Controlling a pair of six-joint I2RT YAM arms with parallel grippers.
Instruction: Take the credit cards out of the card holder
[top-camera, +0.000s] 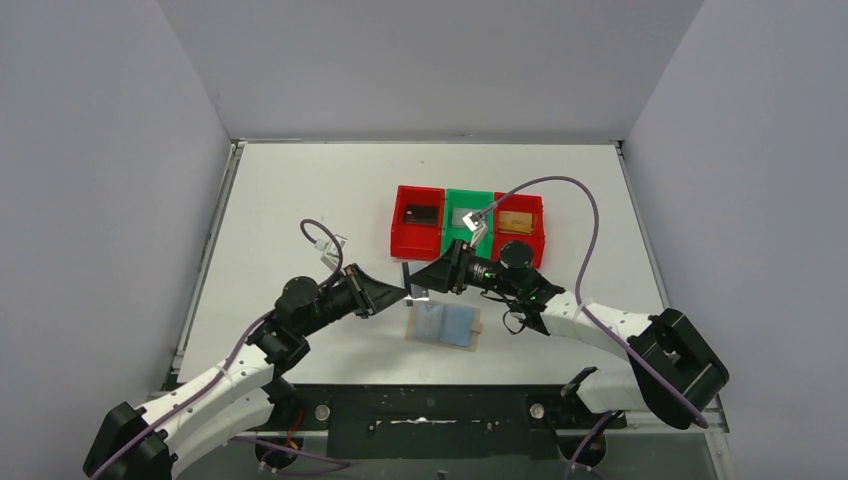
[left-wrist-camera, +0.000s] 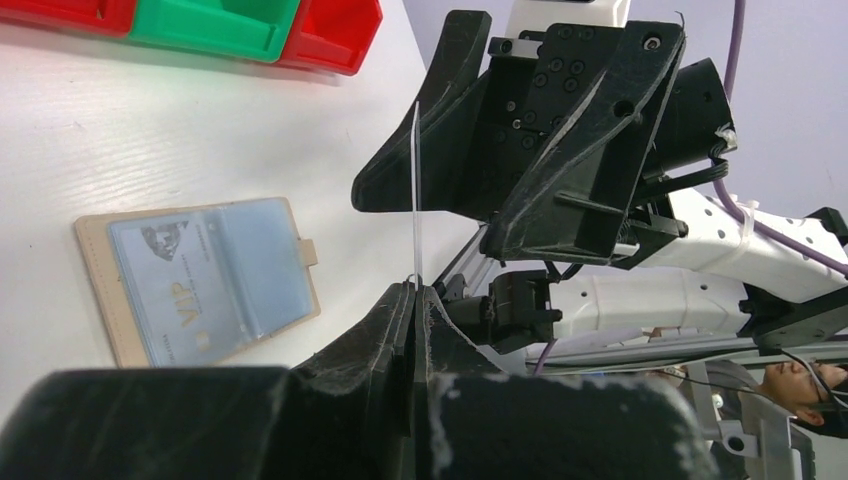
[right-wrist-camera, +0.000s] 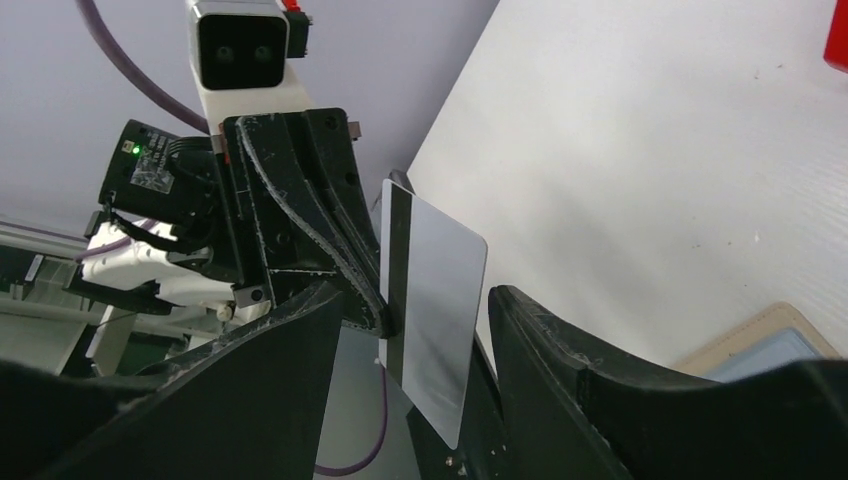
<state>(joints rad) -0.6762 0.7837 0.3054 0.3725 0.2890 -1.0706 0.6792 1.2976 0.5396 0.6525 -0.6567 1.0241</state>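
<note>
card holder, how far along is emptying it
Done: a dark card and a tan card already sit in the red trays. In hand: the left gripper pinches a grey striped card, with the right gripper open around it. Left: the VIP card is still in the open card holder.

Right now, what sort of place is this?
Probably a lab test cell: white table boxed in by plain grey walls, left arm and right arm bolted at its near edge, red and green trays.
</note>
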